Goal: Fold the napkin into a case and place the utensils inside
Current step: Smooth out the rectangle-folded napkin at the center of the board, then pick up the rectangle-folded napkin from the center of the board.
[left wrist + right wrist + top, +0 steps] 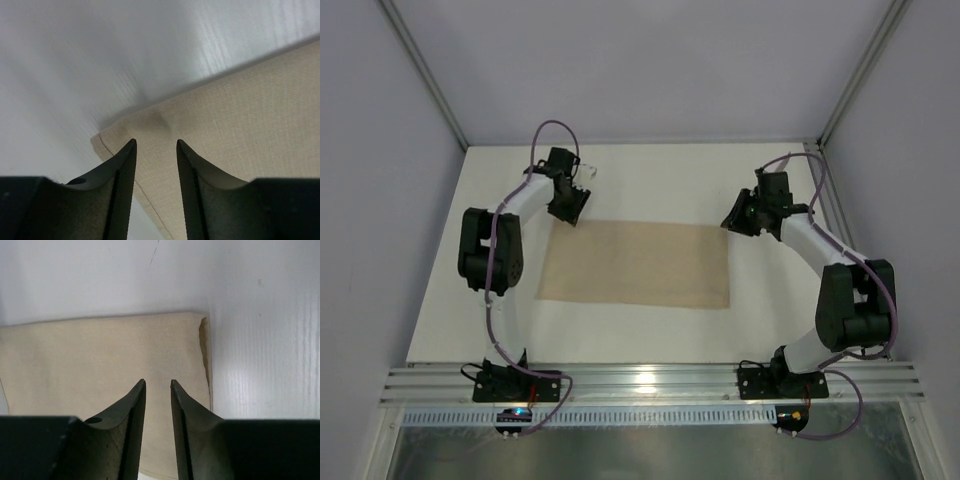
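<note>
The beige napkin (638,264) lies flat on the white table, folded into a wide rectangle. My left gripper (572,210) hovers at its far left corner, jaws open and empty; the left wrist view shows that corner (165,120) just ahead of the fingertips (129,146), with the gripper's midpoint (155,143) over the cloth. My right gripper (732,222) hovers at the far right corner, jaws open a little and empty (157,382); the right wrist view shows the doubled cloth edge (204,347) there. No utensils are in view. No case shape shows.
The white table (650,180) is bounded by grey enclosure walls and metal posts (425,75) at the back corners. An aluminium rail (650,385) runs along the near edge, carrying both arm bases.
</note>
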`<action>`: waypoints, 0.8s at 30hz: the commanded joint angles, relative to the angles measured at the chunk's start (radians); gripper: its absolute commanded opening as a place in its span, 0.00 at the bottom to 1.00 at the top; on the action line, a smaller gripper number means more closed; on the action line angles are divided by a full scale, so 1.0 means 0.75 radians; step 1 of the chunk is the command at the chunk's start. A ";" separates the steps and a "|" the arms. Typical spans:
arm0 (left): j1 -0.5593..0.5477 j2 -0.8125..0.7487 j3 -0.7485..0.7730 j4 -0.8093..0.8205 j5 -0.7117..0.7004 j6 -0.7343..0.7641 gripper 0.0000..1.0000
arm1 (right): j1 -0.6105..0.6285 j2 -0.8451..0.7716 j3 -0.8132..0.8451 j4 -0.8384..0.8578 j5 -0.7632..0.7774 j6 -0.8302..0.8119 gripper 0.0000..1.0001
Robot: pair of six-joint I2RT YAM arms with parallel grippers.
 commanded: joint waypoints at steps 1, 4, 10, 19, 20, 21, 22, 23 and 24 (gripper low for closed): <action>0.001 -0.212 0.074 -0.057 0.136 -0.012 0.42 | 0.002 -0.167 -0.064 -0.093 0.056 -0.063 0.32; -0.001 -0.296 0.049 -0.138 0.148 -0.006 0.49 | 0.002 -0.259 -0.158 -0.179 0.061 -0.087 0.51; 0.050 -0.525 -0.265 -0.188 0.026 0.043 0.51 | 0.002 -0.435 -0.361 -0.308 0.012 -0.098 0.53; 0.159 -0.662 -0.623 -0.124 0.028 0.066 0.52 | 0.034 -0.492 -0.600 -0.249 -0.083 -0.022 0.51; 0.163 -0.660 -0.634 -0.120 0.030 0.066 0.52 | 0.036 -0.474 -0.621 -0.239 -0.077 -0.024 0.50; 0.169 -0.658 -0.640 -0.116 0.034 0.068 0.52 | 0.038 -0.466 -0.629 -0.229 -0.078 -0.022 0.47; 0.173 -0.650 -0.648 -0.110 0.036 0.068 0.52 | 0.036 -0.455 -0.639 -0.216 -0.085 -0.018 0.46; 0.177 -0.648 -0.664 -0.102 0.038 0.066 0.52 | 0.036 -0.439 -0.658 -0.194 -0.085 -0.010 0.45; 0.183 -0.644 -0.673 -0.096 0.040 0.068 0.52 | 0.038 -0.429 -0.666 -0.186 -0.097 -0.001 0.44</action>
